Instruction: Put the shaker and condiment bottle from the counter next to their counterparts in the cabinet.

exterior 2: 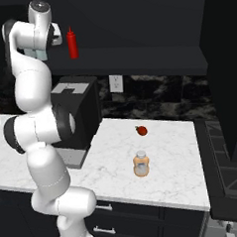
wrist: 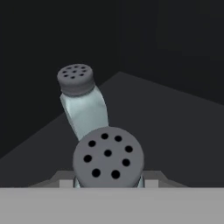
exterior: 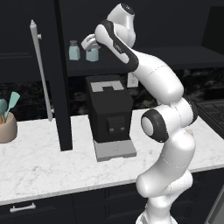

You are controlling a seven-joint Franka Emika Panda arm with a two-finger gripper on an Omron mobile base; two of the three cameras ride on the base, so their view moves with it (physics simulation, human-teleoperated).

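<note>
My gripper (exterior: 89, 44) is up at the black cabinet's shelf (exterior: 183, 59), shut on a pale blue-green shaker (exterior: 92, 54) with a grey cap. In the hand view that shaker's holed cap (wrist: 108, 157) sits between my gripper's (wrist: 108, 182) tips. The matching second shaker (exterior: 74, 50) stands just to its left on the shelf, and appears close behind it in the hand view (wrist: 82, 103). A tall red squeeze bottle (exterior 2: 72, 44) stands on the shelf to the right. The squat orange-tan condiment bottle (exterior 2: 141, 165) stands upright on the marble counter (exterior 2: 173, 176).
A black coffee machine (exterior: 109, 113) stands on the counter right under the shelf. The cabinet door (exterior: 59, 87) with its long grey handle (exterior: 40, 70) hangs open at the left. A utensil pot (exterior: 6, 127) sits far left. A small red item (exterior 2: 141, 131) lies behind the condiment bottle.
</note>
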